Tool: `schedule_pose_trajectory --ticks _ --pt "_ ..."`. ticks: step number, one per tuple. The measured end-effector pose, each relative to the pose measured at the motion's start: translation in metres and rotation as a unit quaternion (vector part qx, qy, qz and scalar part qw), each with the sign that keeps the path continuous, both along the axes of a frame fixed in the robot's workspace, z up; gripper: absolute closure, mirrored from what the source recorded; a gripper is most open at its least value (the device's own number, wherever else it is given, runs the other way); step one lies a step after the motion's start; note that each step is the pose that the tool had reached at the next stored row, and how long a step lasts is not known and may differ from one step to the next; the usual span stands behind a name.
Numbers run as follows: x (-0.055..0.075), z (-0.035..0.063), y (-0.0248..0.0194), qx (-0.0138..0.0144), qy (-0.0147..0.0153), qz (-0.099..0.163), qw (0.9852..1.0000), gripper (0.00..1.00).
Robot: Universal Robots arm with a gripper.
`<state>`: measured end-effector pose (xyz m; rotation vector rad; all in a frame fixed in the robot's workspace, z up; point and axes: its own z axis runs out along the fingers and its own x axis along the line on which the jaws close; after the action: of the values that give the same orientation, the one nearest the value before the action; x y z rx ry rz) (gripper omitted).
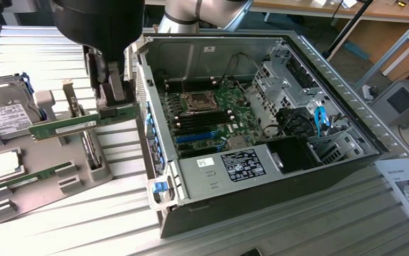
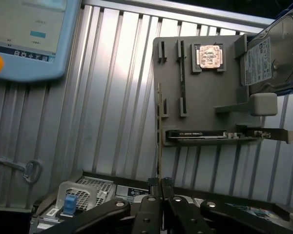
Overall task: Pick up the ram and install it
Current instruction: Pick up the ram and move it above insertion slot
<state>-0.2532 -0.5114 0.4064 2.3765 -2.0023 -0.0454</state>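
The jaws are clenching one end of the ram (image 1: 76, 124), holding it level in the air above the grey holder tray (image 1: 44, 154), just beside the open computer case (image 1: 261, 202). A second stick (image 1: 28, 181) is lying in the tray.

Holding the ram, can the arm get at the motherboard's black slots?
Probably yes: the case lies open, the black slots by the socket lie bare, no cable crosses them, and the ram is just outside.
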Motion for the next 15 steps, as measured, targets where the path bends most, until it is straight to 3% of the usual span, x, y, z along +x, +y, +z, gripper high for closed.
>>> schedule_pose_trajectory --ticks 15 --pt "0.038 0.0003 0.0 0.0 0.0 0.0 1.0 0.88"
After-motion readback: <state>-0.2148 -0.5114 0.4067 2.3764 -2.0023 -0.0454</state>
